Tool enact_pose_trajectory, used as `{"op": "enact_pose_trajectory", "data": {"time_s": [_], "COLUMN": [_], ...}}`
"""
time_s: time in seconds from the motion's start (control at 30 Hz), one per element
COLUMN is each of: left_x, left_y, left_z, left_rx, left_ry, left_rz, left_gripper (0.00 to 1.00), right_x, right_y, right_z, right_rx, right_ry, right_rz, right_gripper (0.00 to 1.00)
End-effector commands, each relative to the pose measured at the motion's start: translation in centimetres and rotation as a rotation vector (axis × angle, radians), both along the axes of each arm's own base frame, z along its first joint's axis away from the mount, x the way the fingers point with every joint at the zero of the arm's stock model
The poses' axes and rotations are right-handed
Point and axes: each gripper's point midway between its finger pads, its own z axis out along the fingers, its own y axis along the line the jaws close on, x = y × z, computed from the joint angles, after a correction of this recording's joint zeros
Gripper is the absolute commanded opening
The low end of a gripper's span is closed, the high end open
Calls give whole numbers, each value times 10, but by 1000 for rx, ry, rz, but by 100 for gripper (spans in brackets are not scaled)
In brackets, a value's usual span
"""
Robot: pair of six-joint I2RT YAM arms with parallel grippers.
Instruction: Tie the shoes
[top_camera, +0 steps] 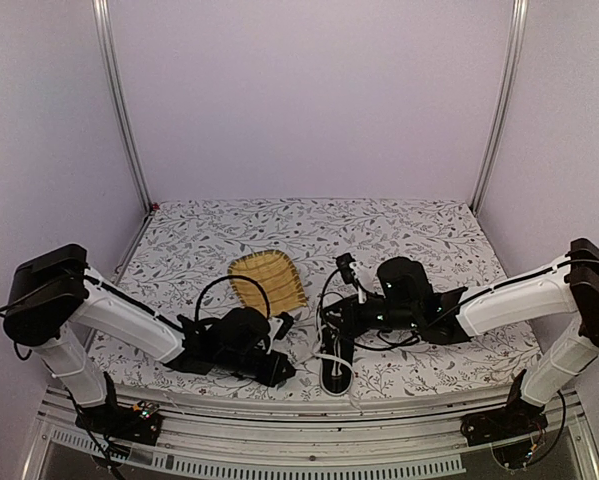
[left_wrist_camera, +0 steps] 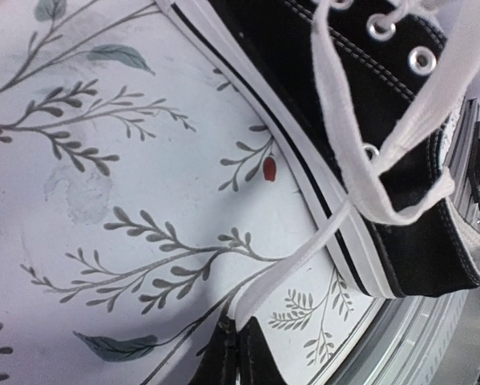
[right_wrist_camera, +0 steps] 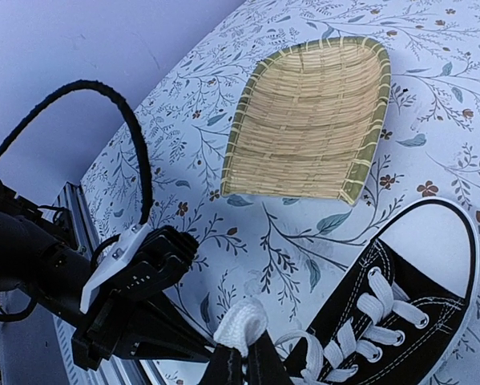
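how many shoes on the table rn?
1. One black sneaker at the near edge of the table, in the middle. No second shoe shows in any view, though part of the table is covered.

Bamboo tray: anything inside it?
Nothing. The right wrist view shows bare weave across the whole bamboo tray. It sits on the floral tablecloth, and the cloth directly beneath it is covered. The sneaker lies beside it, not in it.

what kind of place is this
Probably a robot lab test cell: plain lilac walls, aluminium frame posts, and a floral-cloth table with left arm and right arm bolted at its near edge.
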Motion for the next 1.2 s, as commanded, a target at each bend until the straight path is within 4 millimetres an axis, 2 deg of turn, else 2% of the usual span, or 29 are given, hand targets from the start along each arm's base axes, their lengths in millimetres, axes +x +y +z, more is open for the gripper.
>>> {"op": "enact_pose_trajectory", "data": {"time_s": [0.0, 0.13, 0.23, 0.37, 0.53, 0.67, 0.93, 1.17], "left_x": [5, 18, 30, 47, 57, 61, 72, 76], "left_y": [30, 34, 29, 12, -22, -44, -61, -73], "left_z": [-16, -3, 21, 66, 127, 154, 149, 131], "left_rx": [133, 155, 133, 12, -222, -345, -443, -437], "left_ry": [17, -50, -122, -213, -272, -275, -194, -134], "left_rz": [69, 84, 91, 102, 71, 37, 38, 25], "left_gripper": [9, 40, 51, 54, 57, 59, 59, 51], "right_x": [-9, -12, -17, -21, -26, -29, -34, -36], "right_y": [6, 4, 2, -1, -1, 0, 0, 1], "right_z": [-4, -12, -11, -10, -8, -11, -11, -13], "right_rx": [20, 10, 23, 36, 64, 66, 86, 88], "right_ry": [-10, 3, 3, -5, -24, -28, -30, -31], "right_rz": [53, 59, 72, 83, 113, 132, 153, 165], "right_gripper": [2, 2, 2, 2, 2, 2, 2, 2]}}
